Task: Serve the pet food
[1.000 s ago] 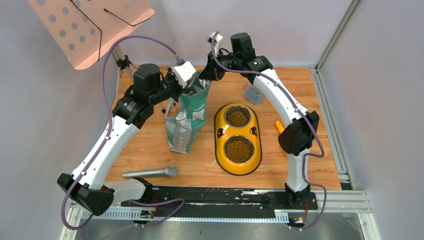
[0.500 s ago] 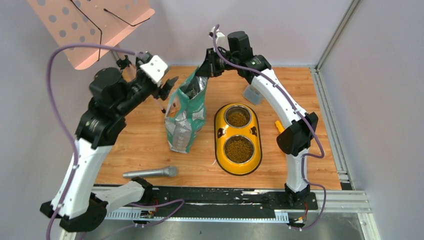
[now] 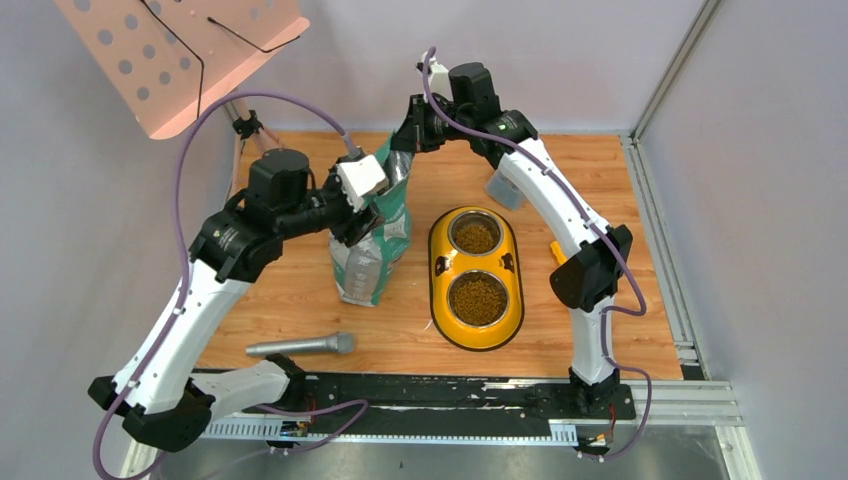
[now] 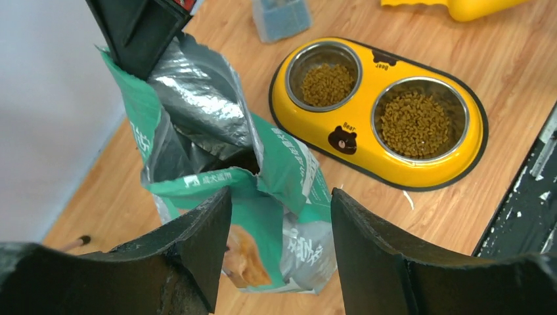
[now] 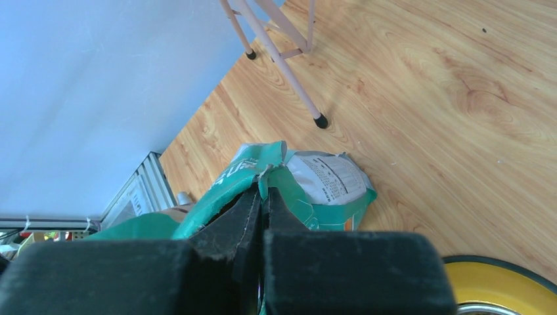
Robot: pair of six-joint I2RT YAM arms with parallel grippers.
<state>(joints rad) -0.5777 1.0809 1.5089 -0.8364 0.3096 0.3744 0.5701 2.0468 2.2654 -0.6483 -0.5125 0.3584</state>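
The pet food (image 3: 477,300) fills both steel bowls of the yellow feeder (image 3: 438,262); in the left wrist view the brown kibble (image 4: 414,121) shows in both. Left of the feeder, the green-and-silver bag (image 3: 372,250) stands upright with its torn top gaping. My right gripper (image 3: 400,150) is shut on the far top rim of the bag (image 5: 328,177), fingers (image 5: 253,203) pinching the foil. My left gripper (image 4: 281,197) is open, hovering over the near side of the bag (image 4: 289,170), with nothing between its fingers.
A grey cylindrical tool (image 3: 300,345) lies near the front edge. A clear container (image 3: 505,188) and a yellow scoop (image 3: 558,252) sit right of the feeder. A pink perforated stand (image 3: 180,50) overhangs the back left corner, its legs (image 5: 282,59) on the table.
My left gripper let go of the bag's top rim, opened, swung out left, then came back beside the bag. The right gripper kept its hold on the rim.
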